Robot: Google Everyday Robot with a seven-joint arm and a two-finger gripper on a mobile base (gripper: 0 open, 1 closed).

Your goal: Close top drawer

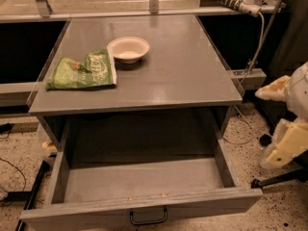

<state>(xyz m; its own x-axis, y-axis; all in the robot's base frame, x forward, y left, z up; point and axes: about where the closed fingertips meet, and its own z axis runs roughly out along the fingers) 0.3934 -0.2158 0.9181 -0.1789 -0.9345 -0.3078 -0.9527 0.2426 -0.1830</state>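
standing pulled far out toward the bottom of the camera view, the top drawer (144,183) shows a bare grey floor inside. its flat front runs along the lower edge, with the small dark loop handle (148,217) at centre. above it, the grey cabinet top (187,76) carries a pale bowl (128,48) near the back left and a green snack bag (83,71) lying flat just beside it, toward the left edge. the gripper (263,129) hangs off the cabinet's right side, over the speckled floor (269,201), well apart from the handle. its two yellowish fingers (274,87) are spread wide with nothing between them. a power strip (231,1) lies at the top right.
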